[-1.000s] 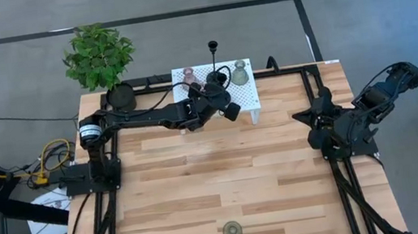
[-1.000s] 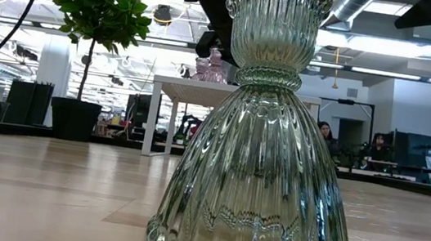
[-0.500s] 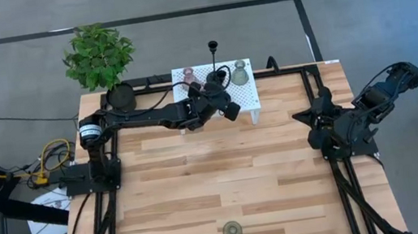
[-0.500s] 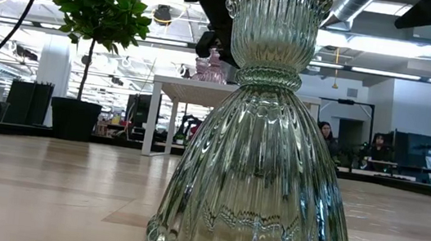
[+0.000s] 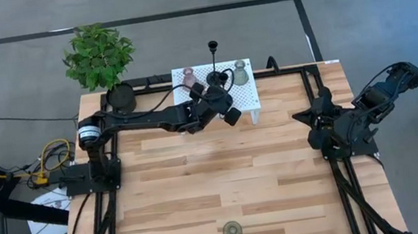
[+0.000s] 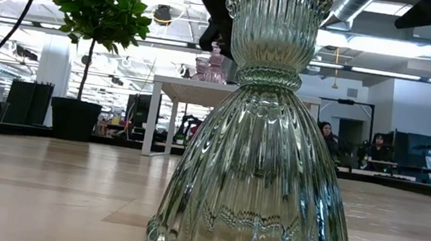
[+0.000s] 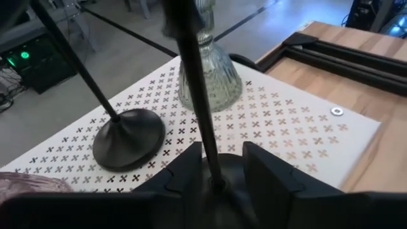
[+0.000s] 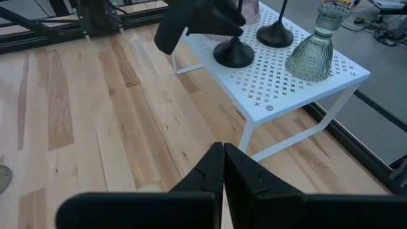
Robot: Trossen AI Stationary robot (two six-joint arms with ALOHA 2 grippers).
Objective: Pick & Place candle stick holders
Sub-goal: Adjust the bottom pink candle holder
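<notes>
A white perforated stand (image 5: 248, 95) at the table's far middle carries a pink glass holder (image 5: 188, 76), an olive-green glass holder (image 5: 240, 71) and two black stemmed holders (image 7: 127, 137). My left gripper (image 7: 219, 175) is open over the stand, pointing mostly level and slightly down. Its fingers stand on either side of the thin stem (image 7: 197, 95) of the nearer black holder (image 8: 234, 54), which rests on its round base. A second olive-green holder (image 5: 232, 231) stands alone near the table's front edge and fills the low view (image 6: 266, 143). My right gripper (image 8: 222, 168) is shut and empty at the table's right edge.
A potted plant (image 5: 99, 58) stands at the far left corner. The stand's white legs (image 8: 248, 137) reach down to the wooden tabletop (image 5: 217, 173). People sit in the room beyond the table (image 6: 325, 134).
My left gripper has barely moved over the stand. The holders stand as before.
</notes>
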